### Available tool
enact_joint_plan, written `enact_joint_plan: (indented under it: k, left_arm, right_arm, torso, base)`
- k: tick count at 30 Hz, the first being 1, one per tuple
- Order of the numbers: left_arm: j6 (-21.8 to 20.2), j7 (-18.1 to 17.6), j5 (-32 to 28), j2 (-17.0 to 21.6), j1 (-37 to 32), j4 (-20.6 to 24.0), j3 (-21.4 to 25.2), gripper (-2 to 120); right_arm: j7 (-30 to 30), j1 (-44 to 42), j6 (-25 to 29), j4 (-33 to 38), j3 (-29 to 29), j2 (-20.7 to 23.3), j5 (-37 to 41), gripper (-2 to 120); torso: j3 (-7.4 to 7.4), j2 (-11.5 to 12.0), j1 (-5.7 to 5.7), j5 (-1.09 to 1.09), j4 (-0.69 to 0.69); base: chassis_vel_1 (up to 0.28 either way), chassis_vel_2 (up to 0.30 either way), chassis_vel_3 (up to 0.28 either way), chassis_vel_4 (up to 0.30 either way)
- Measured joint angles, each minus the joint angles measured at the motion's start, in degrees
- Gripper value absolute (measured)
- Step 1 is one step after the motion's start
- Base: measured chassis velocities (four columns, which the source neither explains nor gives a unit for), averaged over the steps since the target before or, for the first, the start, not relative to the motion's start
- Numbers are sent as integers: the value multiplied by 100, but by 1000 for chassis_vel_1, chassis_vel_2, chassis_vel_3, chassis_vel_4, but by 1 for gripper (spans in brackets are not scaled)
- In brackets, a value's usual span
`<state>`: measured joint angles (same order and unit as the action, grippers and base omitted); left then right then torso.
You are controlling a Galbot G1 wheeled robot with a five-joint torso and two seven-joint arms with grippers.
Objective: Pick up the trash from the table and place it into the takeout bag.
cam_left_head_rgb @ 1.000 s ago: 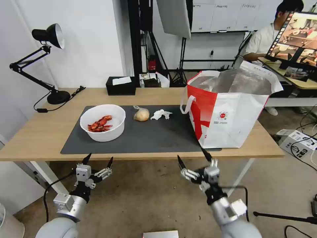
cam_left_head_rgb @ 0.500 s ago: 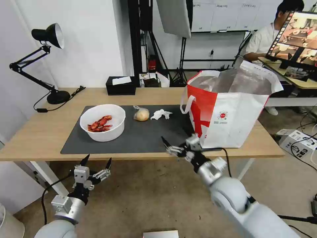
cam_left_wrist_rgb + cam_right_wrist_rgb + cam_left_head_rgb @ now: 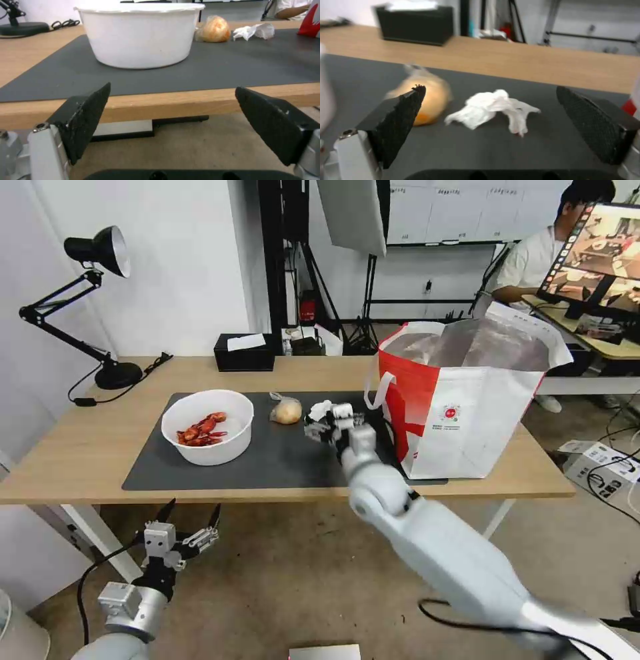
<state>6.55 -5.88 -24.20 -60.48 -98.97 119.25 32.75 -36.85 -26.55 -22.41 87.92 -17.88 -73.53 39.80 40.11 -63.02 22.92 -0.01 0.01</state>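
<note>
On the table (image 3: 87, 447), the trash lies on a dark grey mat (image 3: 280, 460): a white bowl (image 3: 208, 427) of red shells, a small clear bag with a beige lump (image 3: 287, 411) and a crumpled white tissue (image 3: 320, 408). My right gripper (image 3: 330, 423) hovers open just in front of the tissue (image 3: 493, 110), which sits between its spread fingers (image 3: 400, 117) in the right wrist view, with the lump bag (image 3: 431, 97) beside it. The takeout bag (image 3: 467, 407) stands open at the mat's right end. My left gripper (image 3: 193, 508) hangs open in front of the table's front edge, facing the bowl (image 3: 140, 35).
A black tissue box (image 3: 245, 353) stands at the table's back edge, and a black desk lamp (image 3: 100, 313) at the far left. A person sits at another desk behind the takeout bag. Floor cables and a box (image 3: 600, 467) lie at the right.
My right arm has reached forward over the mat to the tissue. The left gripper has sunk slightly and stays open.
</note>
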Motion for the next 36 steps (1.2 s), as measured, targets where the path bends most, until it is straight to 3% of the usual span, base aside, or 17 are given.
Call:
enact_joint_plan:
  k: [7, 14, 23, 36]
  left_arm:
    - [1, 24, 64, -58, -46, -1, -34, 100]
    - [7, 32, 85, -57, -50, -5, -46, 100]
    - [11, 33, 82, -47, -43, -5, -64, 100]
    - [16, 34, 31, 29, 32, -7, -71, 100]
  right_arm:
    - [-551, 396, -328, -812, -25, -505, 295, 100]
    - [-781, 679, -426, -1389, 21, -741, 683, 100]
    - [-617, 1040, -438, -2056, 82, -964, 1032, 100]
    - [-514, 1214, -558, -2416, 147, -1281, 1041, 100]
  torso:
    - [0, 0, 0, 0, 0]
    - [0, 0, 0, 0, -1]
    - [-1, 0, 0, 1, -1]
    - [-1, -1, -1, 0, 0]
  base:
    - [0, 0, 0, 0]
    - [0, 0, 0, 0]
    - [0, 0, 0, 0]
    - [0, 0, 0, 0]
